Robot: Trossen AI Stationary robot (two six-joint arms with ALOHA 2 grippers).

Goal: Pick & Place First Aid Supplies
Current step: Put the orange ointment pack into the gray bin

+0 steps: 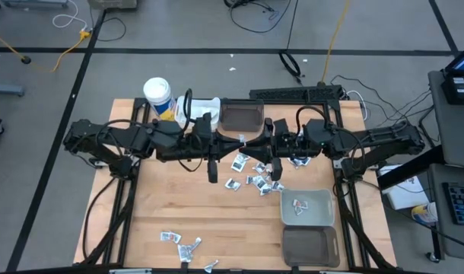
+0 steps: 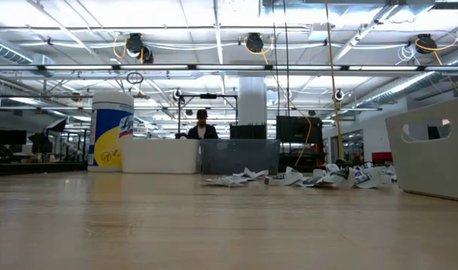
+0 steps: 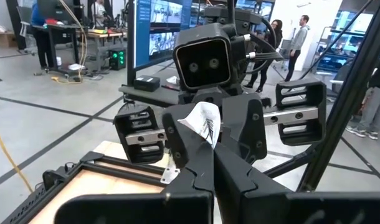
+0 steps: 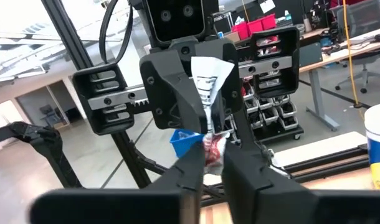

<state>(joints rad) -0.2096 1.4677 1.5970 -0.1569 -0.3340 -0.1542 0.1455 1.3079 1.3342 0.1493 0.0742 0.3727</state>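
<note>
Four bins (image 1: 307, 207), one cup (image 1: 157, 96), many packets (image 1: 251, 173)

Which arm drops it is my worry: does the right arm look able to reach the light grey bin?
Probably yes: the light grey bin sits on its side, nothing between. But the left gripper also pinches the packet the right gripper grips.

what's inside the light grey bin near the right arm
The light grey bin holds one small packet with print on it, lying a little left of its middle. The rest of its floor shows bare; nothing covers it, so no other supplies appear inside.
</note>
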